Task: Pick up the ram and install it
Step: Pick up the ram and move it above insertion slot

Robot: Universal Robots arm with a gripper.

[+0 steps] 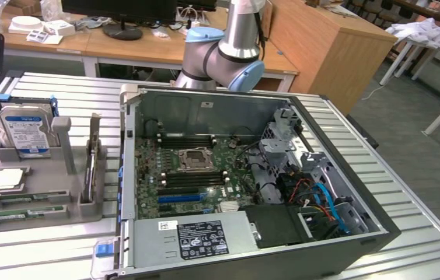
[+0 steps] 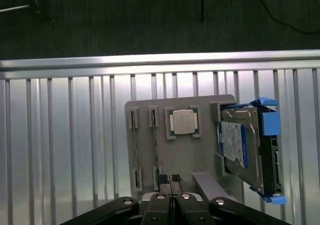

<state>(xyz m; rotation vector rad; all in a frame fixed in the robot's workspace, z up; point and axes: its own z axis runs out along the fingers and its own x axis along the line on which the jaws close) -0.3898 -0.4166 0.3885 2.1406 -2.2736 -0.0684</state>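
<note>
Wrist view: my fingers are pressed together, holding nothing, above the gray tray. The ram stands on edge in the tray's near slots, likely so its top edge can be gripped.

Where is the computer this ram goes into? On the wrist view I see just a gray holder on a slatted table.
Observer: An open computer case lies beside the holder, on the exterior view's right.
Operator: Can you see inside it?
Observer: Yes, its green motherboard shows, with black memory slots by the processor socket.
Operator: And the part itself?
Observer: The ram, a green stick, stands on edge in the holder, along the side nearest the exterior camera.
</note>
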